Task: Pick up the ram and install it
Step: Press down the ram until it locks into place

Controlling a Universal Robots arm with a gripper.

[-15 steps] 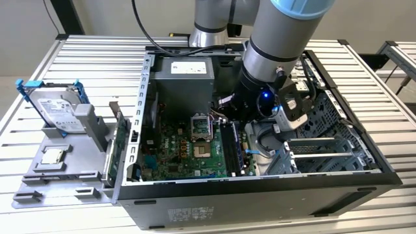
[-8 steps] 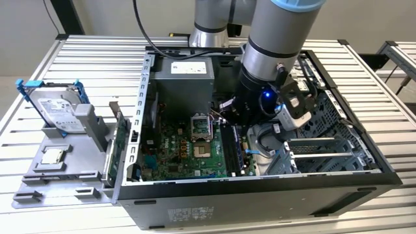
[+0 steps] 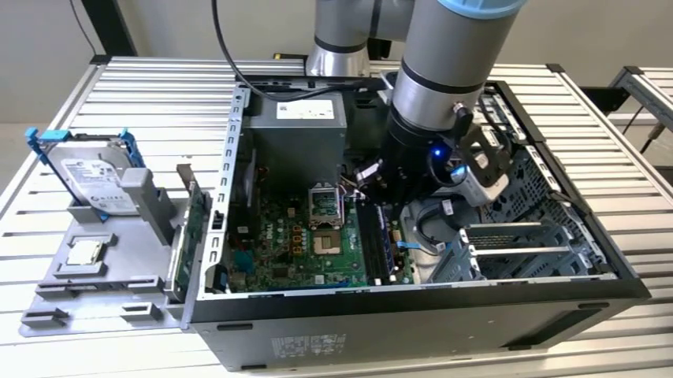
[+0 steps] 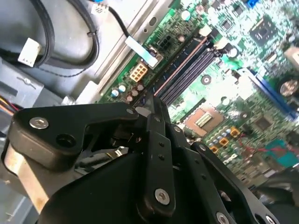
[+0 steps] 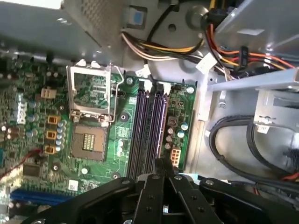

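Though the jaws (image 5: 161,169) sit pressed together low inside the case (image 3: 421,315), I cannot tell whether they grip the ram (image 3: 390,240), a blue strip visible beneath them in the slots (image 5: 149,130). Seating looks begun or done. Farther off lies the socket (image 5: 88,140).

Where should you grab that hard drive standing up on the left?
Probably by its blue side rails near the top, coming from above: the hard drive leans upright with its lower end in the grey holder, leaving the top free.
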